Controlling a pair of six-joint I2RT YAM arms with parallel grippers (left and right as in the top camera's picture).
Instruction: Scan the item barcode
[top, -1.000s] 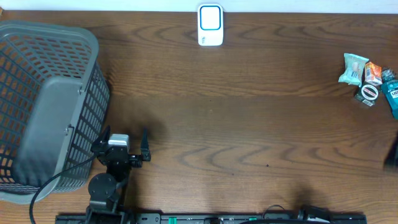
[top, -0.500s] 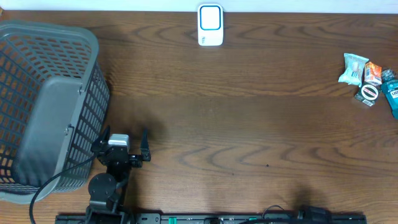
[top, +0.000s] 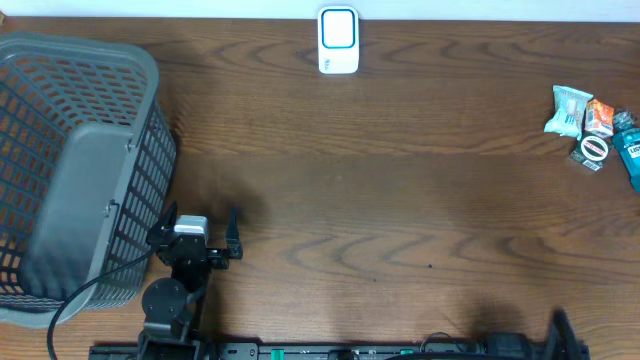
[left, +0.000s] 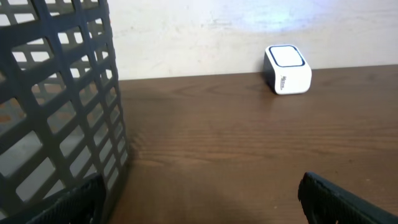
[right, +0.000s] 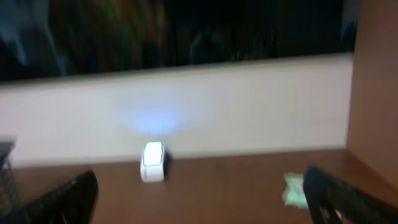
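Several small items lie in a cluster at the table's far right: a pale green packet (top: 567, 110), an orange item (top: 600, 117), a round black-and-white tin (top: 592, 150) and a teal bottle (top: 630, 150). No barcode can be made out on any of them. The white scanner (top: 338, 40) stands at the back edge, also in the left wrist view (left: 287, 68) and the right wrist view (right: 153, 162). My left gripper (top: 195, 232) sits open beside the basket, nothing between its fingers (left: 208, 205). My right gripper (right: 202, 208) is open and empty, facing the scanner, the green packet (right: 293, 188) by its right finger.
A large grey mesh basket (top: 70, 170) fills the left side of the table, its wall close to my left finger (left: 62, 118). A dark part of the right arm (top: 562, 335) shows at the bottom right edge. A wall runs behind the scanner.
The dark shape of the right arm at the right edge has gone; a part of it now shows at the bottom right. The left arm has not moved.
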